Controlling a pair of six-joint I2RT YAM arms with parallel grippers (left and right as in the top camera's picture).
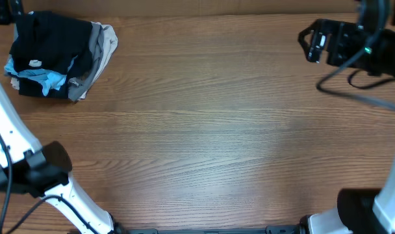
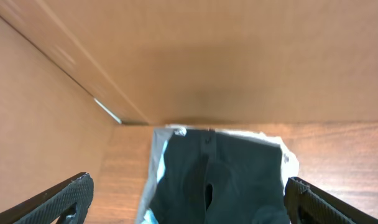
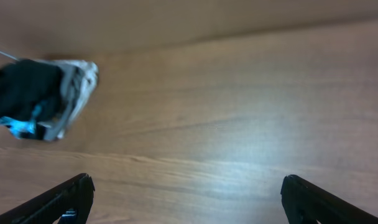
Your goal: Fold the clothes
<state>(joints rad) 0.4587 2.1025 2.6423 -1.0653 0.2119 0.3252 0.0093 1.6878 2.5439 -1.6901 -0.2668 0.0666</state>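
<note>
Obs. from overhead + both wrist cams.

Black garment [image 1: 51, 39] sits in the far-left corner of the wooden table [image 1: 204, 130]. It is bunched on top of a small pile, not spread flat. A light-blue T-shirt [image 1: 49, 80] pokes out from under it along the pile's near-left edge. Beige and grey garments [image 1: 104, 47] show on the pile's right side, touching the black one. We note a small pale patch on the black fabric, too small to read.

Left gripper [image 2: 189, 182]: fingers [image 2: 68, 196] wide apart, gripping nothing. It is held above the pile, w/ the black garment filling the space between the tips in its wrist cam. No contact w/ the fabric visible. A brown back wall [image 2: 239, 56] stands just behind the pile.

Right gripper [image 3: 186, 180]: fingers [image 3: 313, 199] likewise spread, empty. It is over bare tabletop at the far-right side, well apart from the pile. Its cam shows the pile only as a blurred lump at upper left. A black cable [image 1: 353, 91] loops from the R arm over the table.
</note>
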